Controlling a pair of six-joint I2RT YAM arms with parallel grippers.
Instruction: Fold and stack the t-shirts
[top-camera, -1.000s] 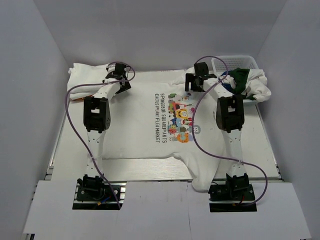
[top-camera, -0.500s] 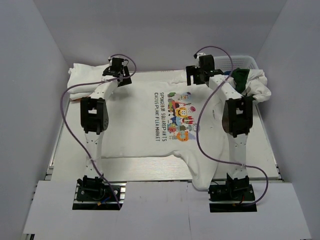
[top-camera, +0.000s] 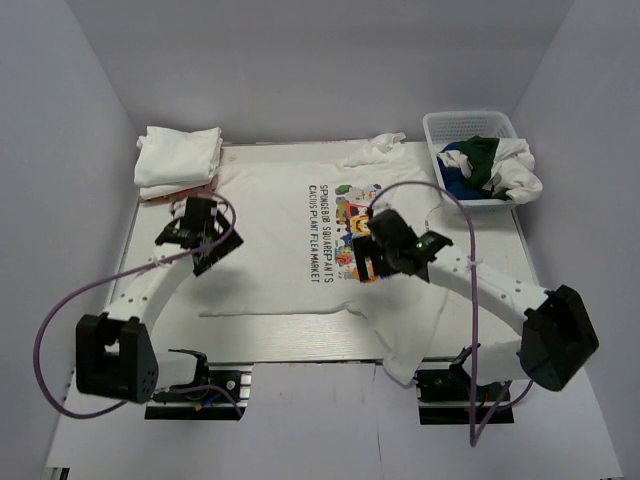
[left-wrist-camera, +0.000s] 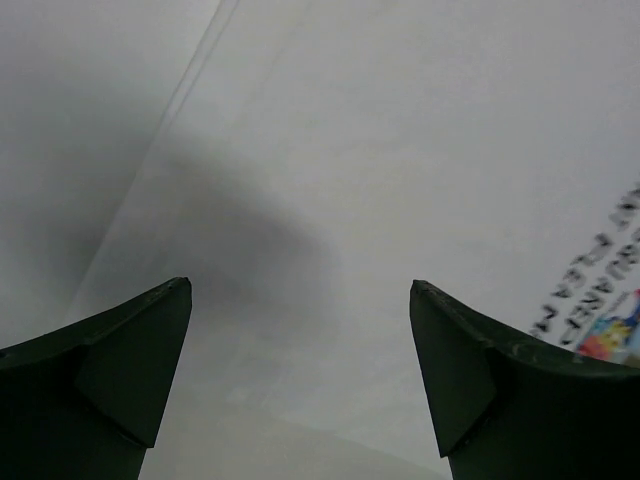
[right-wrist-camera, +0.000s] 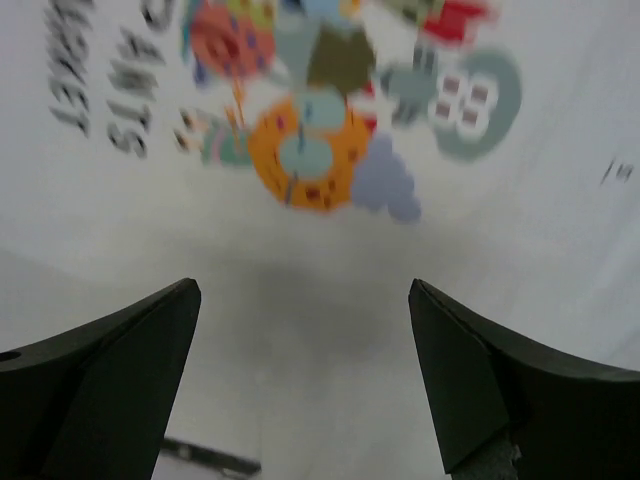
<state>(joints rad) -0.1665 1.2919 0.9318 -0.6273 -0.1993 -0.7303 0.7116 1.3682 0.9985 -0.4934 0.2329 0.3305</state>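
Observation:
A white t-shirt with a colourful cartoon print and dark lettering (top-camera: 300, 250) lies spread flat on the table. One sleeve hangs over the front edge (top-camera: 402, 350). My left gripper (top-camera: 208, 245) is open and empty, low over the shirt's plain left part (left-wrist-camera: 330, 180); it shows wide open in the left wrist view (left-wrist-camera: 300, 290). My right gripper (top-camera: 362, 252) is open and empty just above the print (right-wrist-camera: 310, 150), its jaws wide apart in the right wrist view (right-wrist-camera: 305, 290). A folded stack of white t-shirts (top-camera: 180, 160) sits at the back left.
A white lattice basket (top-camera: 450, 125) at the back right holds a blue shirt (top-camera: 455, 165), a dark green shirt (top-camera: 482, 155) and a white shirt (top-camera: 515, 175). White walls enclose the table on three sides. Purple cables loop from both arms.
Both grippers have drawn back from the shirt's far edge towards the middle of the table. The left now sits over the shirt's left part, the right over the print.

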